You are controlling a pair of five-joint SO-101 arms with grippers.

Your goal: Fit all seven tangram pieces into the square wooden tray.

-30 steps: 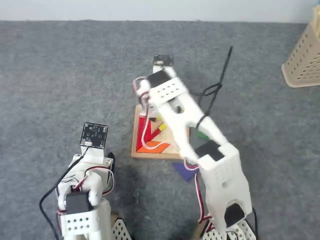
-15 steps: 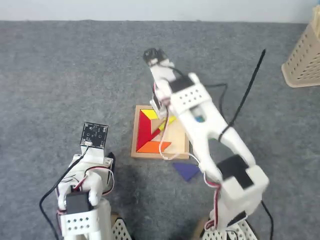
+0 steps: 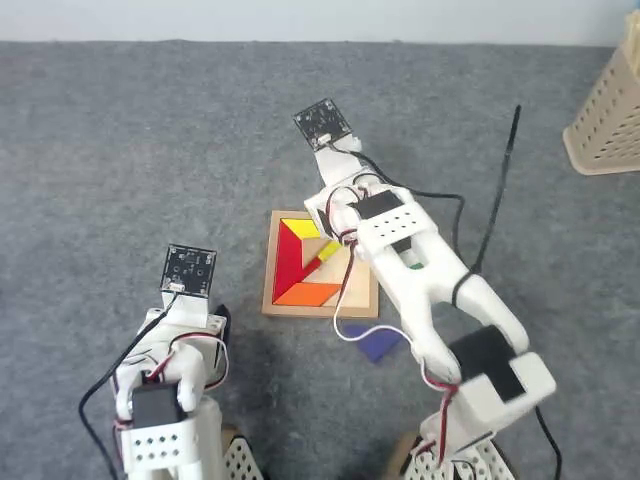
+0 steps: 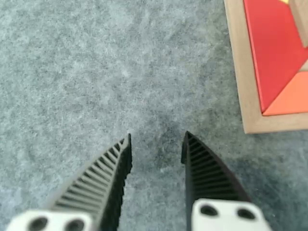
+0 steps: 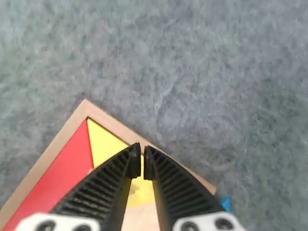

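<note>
The square wooden tray (image 3: 368,300) lies mid-table with a red triangle (image 3: 288,262), an orange piece (image 3: 308,293) and yellow pieces (image 3: 300,228) in it. A purple piece (image 3: 375,342) lies on the carpet just in front of the tray. A green piece (image 3: 411,265) peeks out under the right arm (image 3: 420,275). My right gripper (image 5: 139,147) is shut and empty, hanging over the yellow piece (image 5: 107,143) at the tray's far corner (image 5: 83,105). My left gripper (image 4: 158,139) stands open over bare carpet, beside the tray's near-left corner (image 4: 246,120).
A beige perforated basket (image 3: 605,110) stands at the far right. A black cable (image 3: 498,205) loops up beside the right arm. A sliver of blue (image 5: 225,204) shows at the tray's edge. Grey carpet (image 3: 130,150) spreads left of the tray.
The right arm rose off the tray's left part, swung out past its far edge, then drew back; the yellow corner piece now shows. The left arm kept still.
</note>
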